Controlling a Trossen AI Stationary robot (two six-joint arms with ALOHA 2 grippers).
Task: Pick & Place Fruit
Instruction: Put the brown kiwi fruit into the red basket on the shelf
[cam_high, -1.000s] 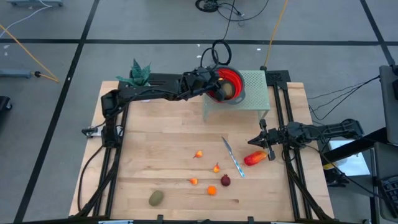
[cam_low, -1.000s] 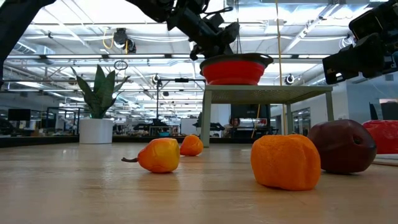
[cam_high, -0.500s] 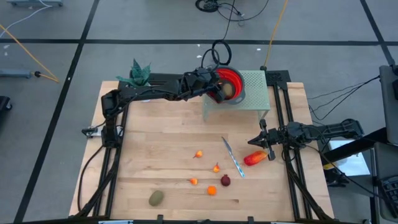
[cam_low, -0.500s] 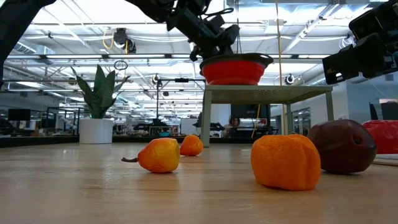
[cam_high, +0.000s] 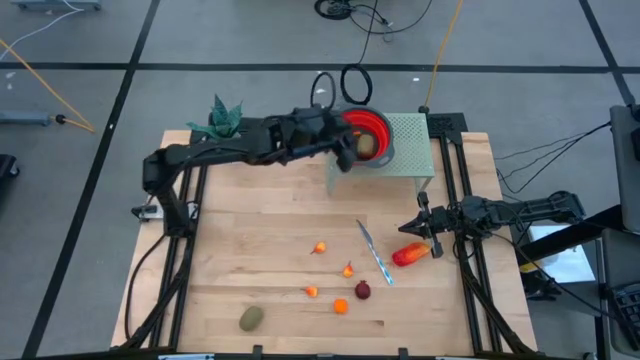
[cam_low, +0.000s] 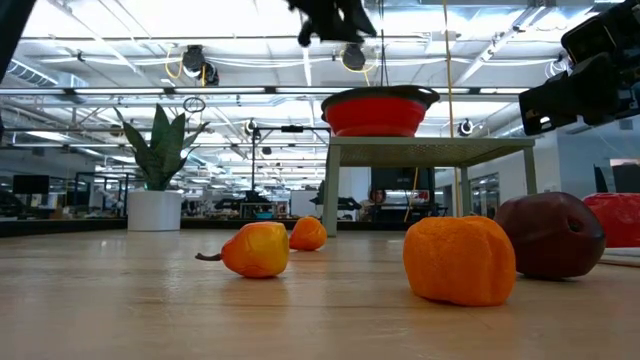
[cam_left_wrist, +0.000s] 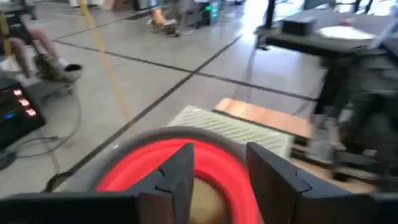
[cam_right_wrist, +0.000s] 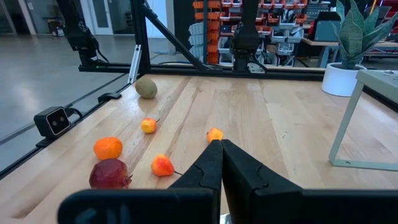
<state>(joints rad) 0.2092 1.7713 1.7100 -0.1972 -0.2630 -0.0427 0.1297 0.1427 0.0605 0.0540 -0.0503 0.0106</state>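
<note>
bowl: the red bowl (cam_high: 368, 133) sits up on the little grey stand (cam_high: 410, 150) at the back of the table, so it looks like the drop spot. One olive-brown fruit (cam_high: 366, 146) is already inside.
left gripper: the left gripper (cam_high: 343, 150) hangs just above the bowl's near rim, jaws partly apart with nothing between them. Probably just let go, that's a guess.
right gripper: the right gripper (cam_high: 420, 229) is parked at the right edge, jaws pinched shut and empty, right beside the long red-orange piece (cam_high: 410, 254).
leftovers: the other olive oval (cam_high: 251, 318), a dark red ball (cam_high: 362, 290), an orange (cam_high: 340, 306) and the tiny orange ones lie loose on the front boards, near the knife (cam_high: 373, 251).
</note>
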